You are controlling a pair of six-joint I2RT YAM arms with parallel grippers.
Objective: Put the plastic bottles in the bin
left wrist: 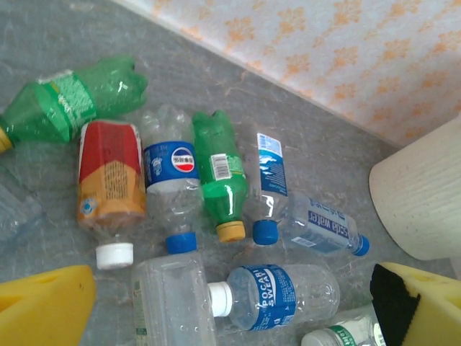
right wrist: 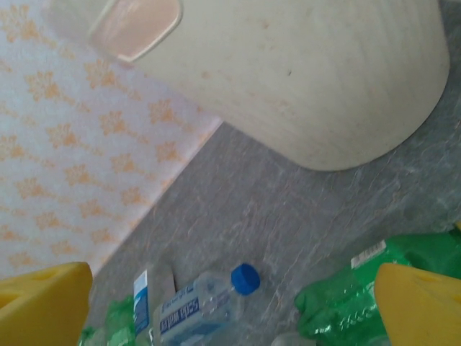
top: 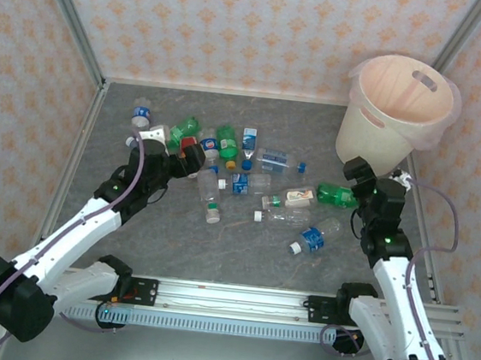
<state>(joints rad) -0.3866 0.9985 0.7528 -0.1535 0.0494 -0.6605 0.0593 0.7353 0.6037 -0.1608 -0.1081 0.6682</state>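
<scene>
Left pincer [left wrist: 230, 306] spread; green bottle [left wrist: 220, 173] flat, orange cap [left wrist: 231, 231] toward pincer.

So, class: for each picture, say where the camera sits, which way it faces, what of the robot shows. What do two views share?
Top external: above, behind the arms, looking down at the table; both arms, left gripper and right gripper open.
Left wrist: on the left arm, facing down over the plastic bottles; own yellow fingers.
Right wrist: on the right arm, facing the bin; own yellow fingers.
Both wrist views share the bin and a blue-capped bottle.
</scene>
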